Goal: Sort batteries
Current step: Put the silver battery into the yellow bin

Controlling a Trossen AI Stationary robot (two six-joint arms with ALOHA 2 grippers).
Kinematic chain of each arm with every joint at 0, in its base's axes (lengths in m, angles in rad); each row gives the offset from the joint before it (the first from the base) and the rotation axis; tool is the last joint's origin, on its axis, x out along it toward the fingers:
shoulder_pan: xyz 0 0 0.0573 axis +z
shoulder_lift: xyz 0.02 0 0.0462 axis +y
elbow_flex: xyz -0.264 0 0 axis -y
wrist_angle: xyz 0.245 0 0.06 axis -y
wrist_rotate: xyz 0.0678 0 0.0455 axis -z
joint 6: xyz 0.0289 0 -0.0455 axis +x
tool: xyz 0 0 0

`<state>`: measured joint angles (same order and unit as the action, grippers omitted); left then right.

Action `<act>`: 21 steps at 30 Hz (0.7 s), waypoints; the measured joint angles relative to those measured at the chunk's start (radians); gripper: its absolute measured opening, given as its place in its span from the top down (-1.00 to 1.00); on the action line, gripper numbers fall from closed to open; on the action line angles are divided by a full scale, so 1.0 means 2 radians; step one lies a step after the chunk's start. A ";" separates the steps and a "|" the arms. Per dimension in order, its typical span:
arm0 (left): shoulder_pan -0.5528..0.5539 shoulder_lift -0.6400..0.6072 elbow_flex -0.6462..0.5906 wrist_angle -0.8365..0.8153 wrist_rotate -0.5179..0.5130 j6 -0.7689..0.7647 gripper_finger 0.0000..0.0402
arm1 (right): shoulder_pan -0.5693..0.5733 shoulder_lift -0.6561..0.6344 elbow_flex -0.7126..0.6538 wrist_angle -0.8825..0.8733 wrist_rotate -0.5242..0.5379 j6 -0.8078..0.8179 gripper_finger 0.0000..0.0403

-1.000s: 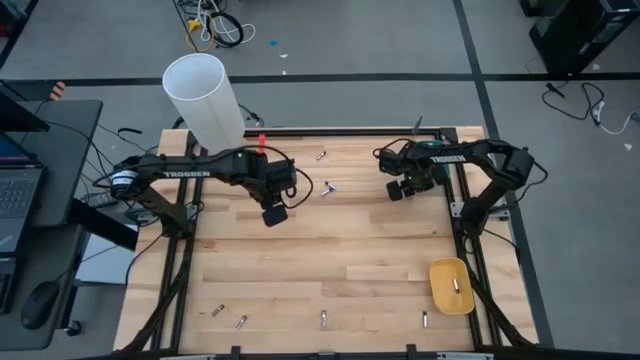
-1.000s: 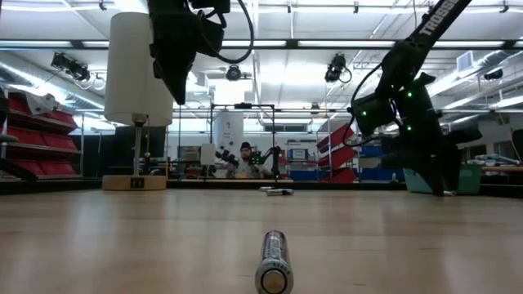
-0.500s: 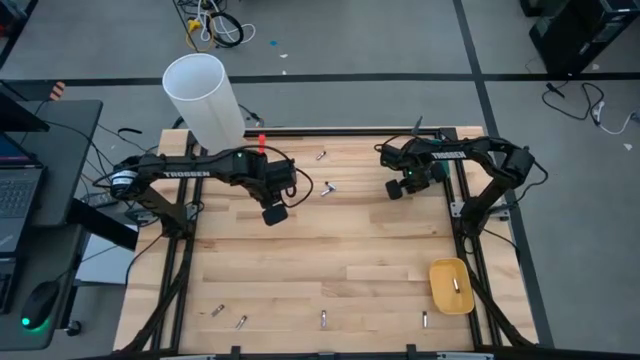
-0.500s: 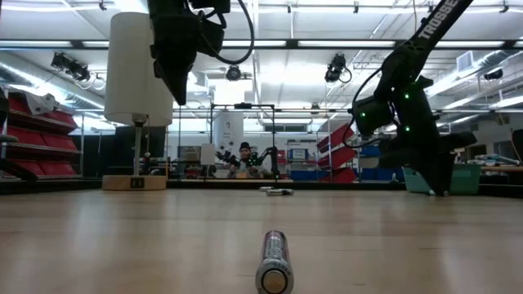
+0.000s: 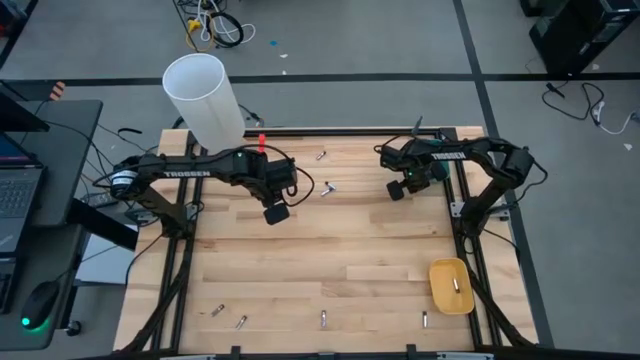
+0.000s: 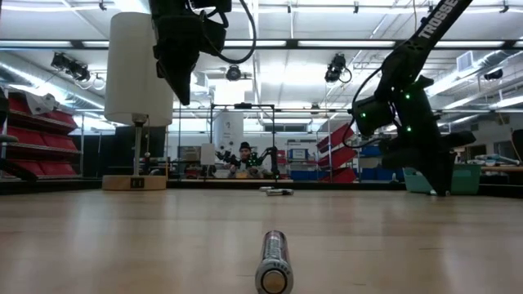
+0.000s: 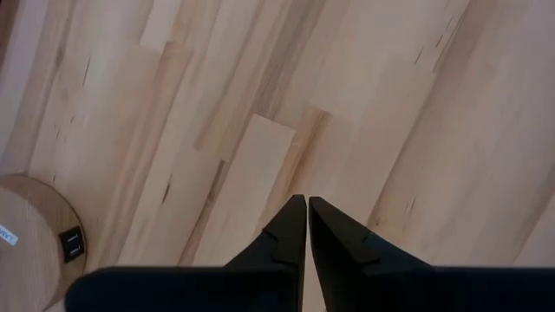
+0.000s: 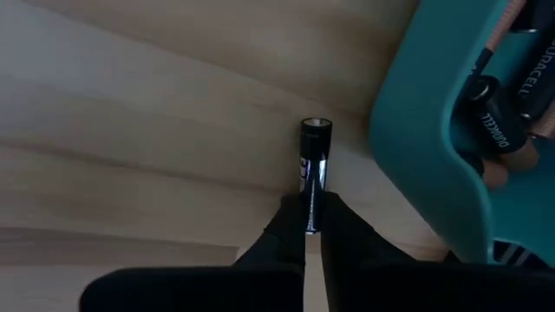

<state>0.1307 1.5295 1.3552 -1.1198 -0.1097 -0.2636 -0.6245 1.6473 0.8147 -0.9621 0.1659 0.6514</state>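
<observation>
My right gripper is low over the table's far right part, shut on a dark battery that lies next to a teal tray. In the high view this gripper hides the battery. The tray holds several dark batteries. My left gripper hangs shut with nothing in it, well above the wood left of the middle. Loose batteries lie on the table at the far middle and along the near edge. My right gripper pinches the dark battery between its two fingers, on the sides of its one end. The fingers come steeply from above. The rest of the battery reaches out past the fingertips along the wood toward its capped end.
A yellow tray with one battery sits near the right edge. A tall white cylinder stands on a round wooden base at the far left corner. One battery lies close to the low camera.
My right gripper has shut on the dark battery and its wrist has rolled a little, without leaving its place. My left gripper has kept still.
</observation>
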 joint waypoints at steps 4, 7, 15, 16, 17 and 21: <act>0.000 0.000 0.000 0.000 0.000 0.001 0.84 | 0.018 -0.012 -0.002 -0.004 -0.012 0.005 0.96; 0.000 0.000 0.000 0.000 0.000 0.008 0.84 | 0.037 -0.028 -0.002 -0.009 -0.032 0.012 0.96; 0.000 0.000 0.000 0.001 0.000 0.008 0.84 | 0.093 -0.078 -0.002 -0.013 -0.059 0.035 0.96; 0.000 0.000 0.000 0.002 0.000 0.008 0.84 | 0.099 -0.083 -0.002 -0.013 -0.063 0.038 0.96; 0.000 0.000 0.000 0.003 0.000 0.008 0.84 | 0.106 -0.089 -0.002 -0.013 -0.069 0.042 0.96; 0.000 0.000 0.000 0.013 0.000 0.008 0.84 | 0.135 -0.111 -0.002 -0.013 -0.088 0.057 0.96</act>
<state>0.1307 1.5295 1.3552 -1.0948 -0.1089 -0.2474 -0.3549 1.4262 0.8112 -0.9878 -0.0094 0.7654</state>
